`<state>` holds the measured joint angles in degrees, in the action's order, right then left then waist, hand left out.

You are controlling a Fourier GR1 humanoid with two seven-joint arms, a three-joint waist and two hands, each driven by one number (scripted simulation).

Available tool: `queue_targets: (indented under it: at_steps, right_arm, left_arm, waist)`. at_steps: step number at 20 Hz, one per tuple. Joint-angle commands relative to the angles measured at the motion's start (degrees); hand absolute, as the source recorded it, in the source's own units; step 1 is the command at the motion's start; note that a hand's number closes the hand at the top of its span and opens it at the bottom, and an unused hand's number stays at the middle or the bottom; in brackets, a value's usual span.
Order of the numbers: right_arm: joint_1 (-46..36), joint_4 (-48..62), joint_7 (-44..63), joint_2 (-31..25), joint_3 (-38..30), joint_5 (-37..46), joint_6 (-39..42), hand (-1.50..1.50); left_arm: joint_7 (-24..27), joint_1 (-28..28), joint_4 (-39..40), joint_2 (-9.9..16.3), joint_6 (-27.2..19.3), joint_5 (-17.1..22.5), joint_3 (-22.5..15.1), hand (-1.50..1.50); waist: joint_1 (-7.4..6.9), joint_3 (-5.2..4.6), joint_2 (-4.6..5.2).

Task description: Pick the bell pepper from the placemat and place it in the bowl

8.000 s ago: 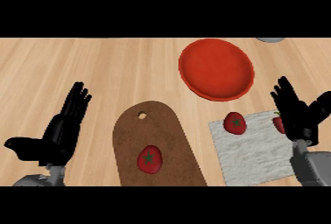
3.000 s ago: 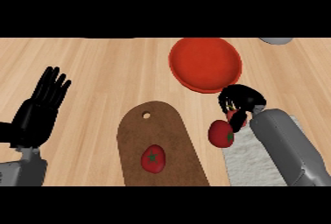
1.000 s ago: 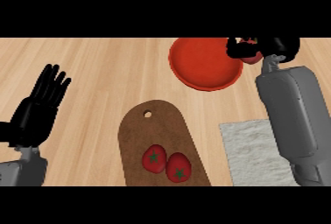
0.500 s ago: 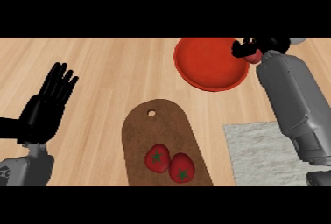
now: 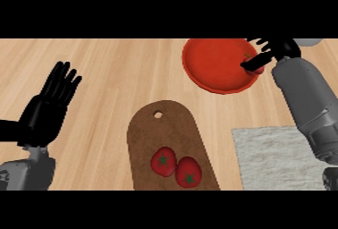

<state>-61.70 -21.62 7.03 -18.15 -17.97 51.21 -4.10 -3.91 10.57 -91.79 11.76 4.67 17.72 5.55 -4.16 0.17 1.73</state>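
The pepper (image 5: 257, 68) is at the upper right of the frame, over the right rim of the bowl (image 5: 214, 65). Only a small red part of it shows, because the right hand (image 5: 271, 53) has its fingers spread open and its thumb in front of it and hides most of it. Whether the pepper touches the bowl's rim cannot be told. The bowl is red and round and sits on the wooden surface (image 5: 119, 76) near the top edge. The right forearm (image 5: 303, 98) runs down from the hand along the right side of the frame and crosses the upper right corner of the pale grey placemat (image 5: 271, 156) at the lower right.

Left of the placemat, in the lower middle, lies a brown board (image 5: 162, 134) with a rounded top and a small hole near it. Two red tomatoes (image 5: 177, 165) with green stems lie touching each other on its lower part.

At the left edge, the left hand (image 5: 46, 109) rests open, fingers straight and pointing up, holding nothing.
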Motion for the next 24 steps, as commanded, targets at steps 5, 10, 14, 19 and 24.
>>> queue_targets:
  at_steps: [5, 10, 14, 19, 24]
  right_arm:
    - [-1.15, -0.69, -12.68, 2.07, -12.79, -13.39, -7.71, -1.5]
    - [-0.83, -0.13, -17.89, -2.62, -20.15, -20.85, -6.94, -1.5]
    - [1.46, 2.26, -19.97, -8.42, -22.34, -22.22, -7.28, -1.5]
    - [5.67, 3.67, -22.39, -11.86, -24.17, -25.7, -2.87, -1.5]
    - [11.55, 3.34, -24.79, -19.43, -24.65, -27.83, 6.48, -1.5]
  left_arm:
    - [0.81, -0.9, -0.03, -1.06, -0.52, -0.49, -0.29, 0.0]
    - [0.97, -1.72, 0.29, -0.05, 0.62, -0.46, 0.14, 0.0]
    - [-0.51, -2.35, -1.58, 0.04, -0.15, -0.02, 0.72, 0.0]
    - [1.38, -0.96, 2.92, 0.62, 1.17, 0.65, 2.66, 0.0]
    - [1.32, -5.72, -2.78, -0.54, -0.33, -0.62, 1.92, 0.0]
  waist:
    - [0.31, 0.1, -0.04]
    - [1.28, -0.01, -0.43]
    - [1.31, -0.01, -0.6]
    - [2.8, -0.09, -1.03]
    - [3.44, -0.11, -1.48]
